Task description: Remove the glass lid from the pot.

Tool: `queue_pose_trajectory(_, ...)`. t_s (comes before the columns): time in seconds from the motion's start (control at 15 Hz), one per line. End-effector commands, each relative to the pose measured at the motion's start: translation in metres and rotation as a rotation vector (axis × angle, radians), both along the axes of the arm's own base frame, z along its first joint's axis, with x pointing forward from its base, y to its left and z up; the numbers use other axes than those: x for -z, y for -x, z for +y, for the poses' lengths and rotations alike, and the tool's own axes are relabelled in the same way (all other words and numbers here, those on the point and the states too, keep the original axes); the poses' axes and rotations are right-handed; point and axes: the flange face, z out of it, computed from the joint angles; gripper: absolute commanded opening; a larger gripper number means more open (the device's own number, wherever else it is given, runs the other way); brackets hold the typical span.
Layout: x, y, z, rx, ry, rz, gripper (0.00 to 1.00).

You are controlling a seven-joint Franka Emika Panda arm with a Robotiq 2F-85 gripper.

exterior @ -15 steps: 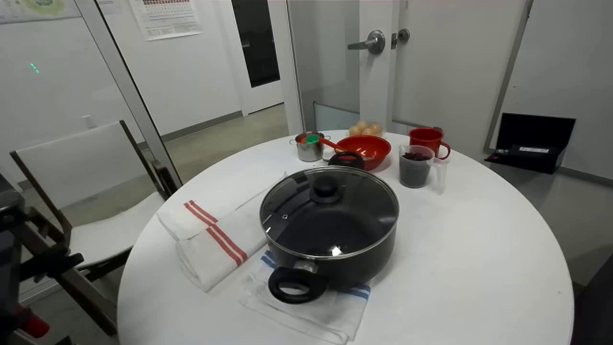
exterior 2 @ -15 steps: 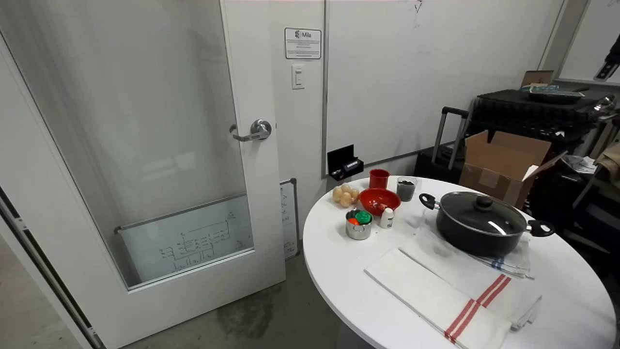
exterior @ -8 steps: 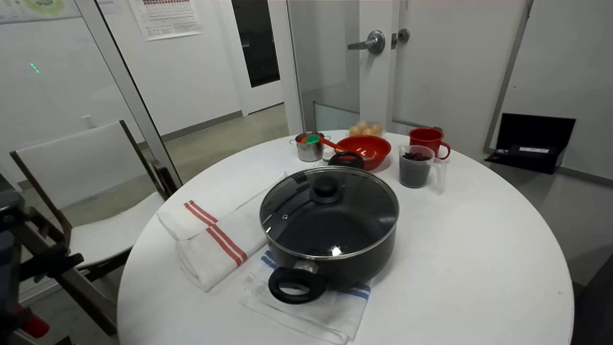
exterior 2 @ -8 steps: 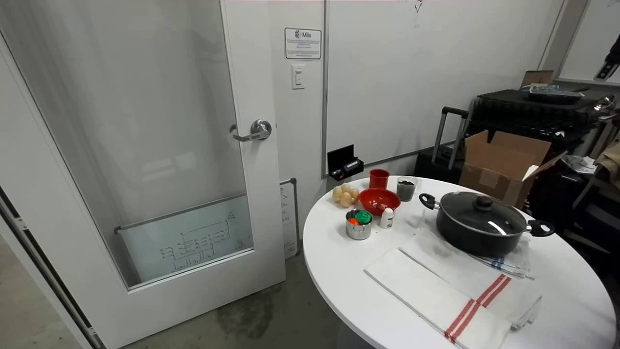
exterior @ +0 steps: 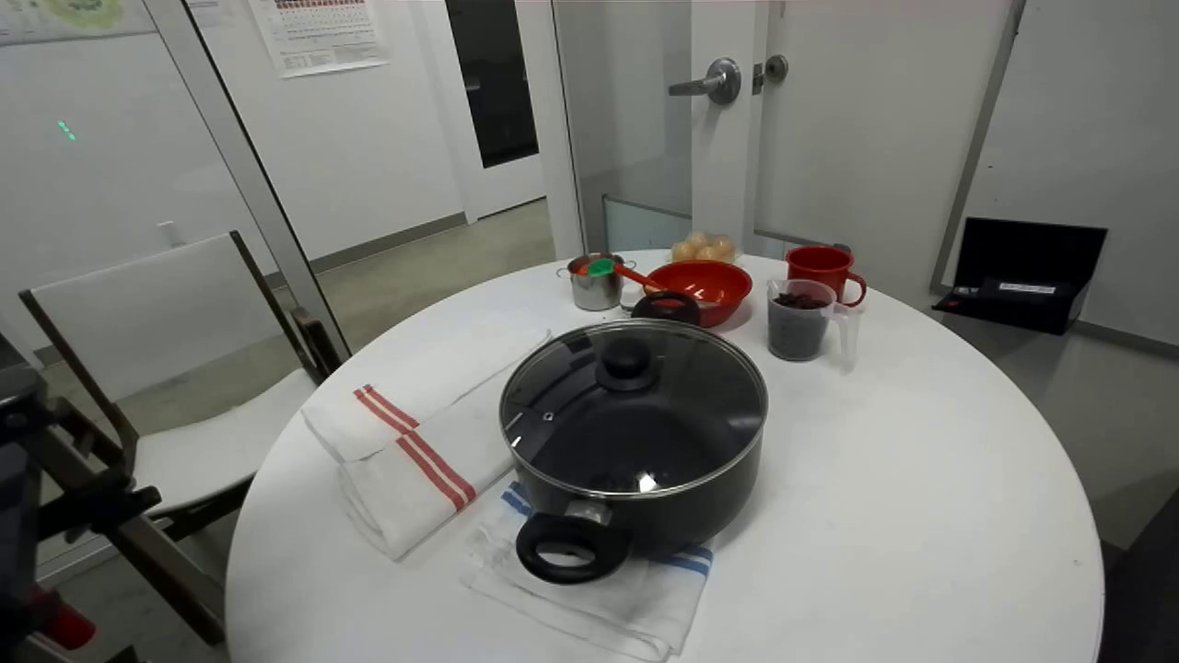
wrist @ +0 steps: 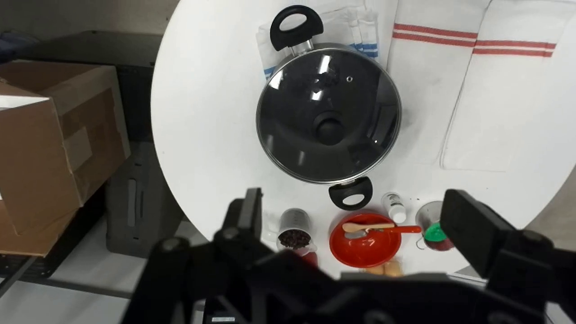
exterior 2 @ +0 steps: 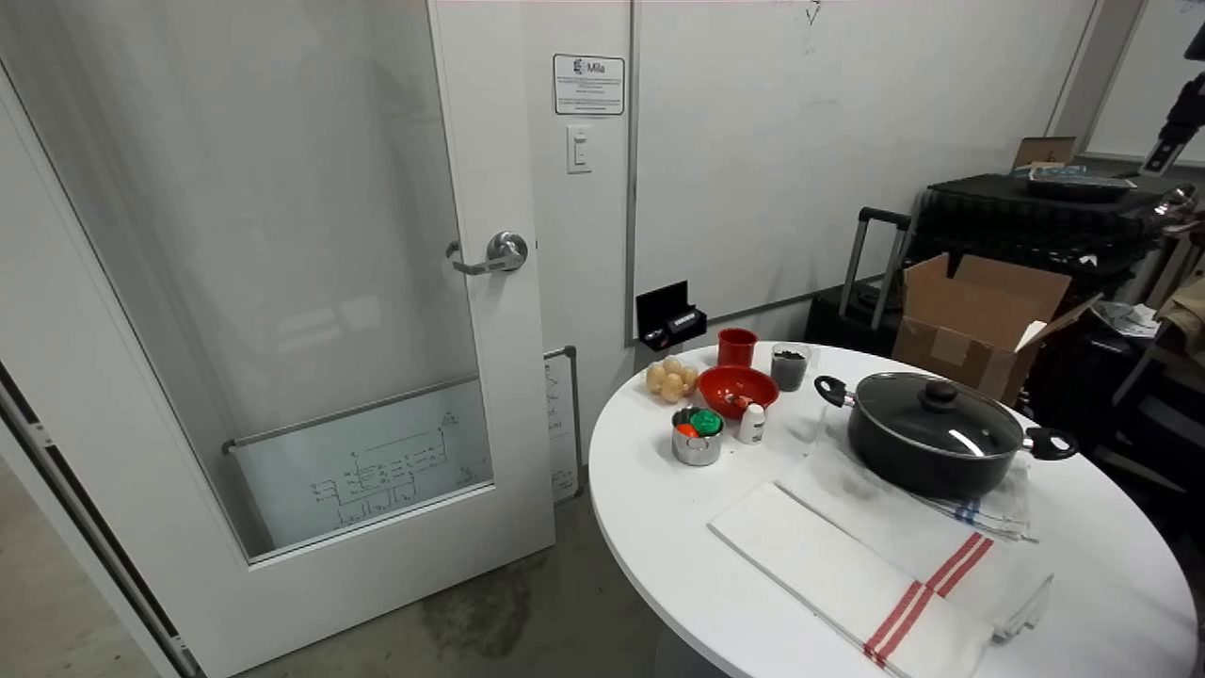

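Observation:
The glass lid (exterior: 645,442) sits on the black pot (exterior: 709,520), its black knob on top. In an exterior view the lid (exterior 2: 904,410) lies level on the pot (exterior 2: 918,466). In the wrist view, from above, the lid (wrist: 301,148) covers the pot's opening; both loop handles of the pot (wrist: 311,28) stick out. My gripper (wrist: 353,194) is open and empty, its fingers wide apart, high above the table. In an exterior view the gripper (exterior 2: 1156,158) shows at the upper right edge, well above and apart from the lid.
On the round white table (exterior: 921,516) are a red bowl (wrist: 360,252) with utensils, a small metal pot (exterior 2: 697,450), a white bottle (exterior 2: 752,426), a measuring cup (exterior: 797,330), a red mug (exterior: 820,262) and eggs (exterior 2: 670,379). Striped towels (exterior: 442,460) lie beside and under the pot.
In an exterior view my gripper has moved down and left, further into the picture from the upper right edge. The pot and lid have not moved.

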Motion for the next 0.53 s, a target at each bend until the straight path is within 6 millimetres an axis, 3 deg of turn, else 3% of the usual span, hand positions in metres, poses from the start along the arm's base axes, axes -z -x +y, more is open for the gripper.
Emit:
queue_pose_trajectory(0.0,0.030,-0.024,0.010,-0.014,-0.003,0.025,1.00)
queue_pose_trajectory(0.47,0.098,-0.064,0.017,-0.036,-0.043,0.075,1.00)
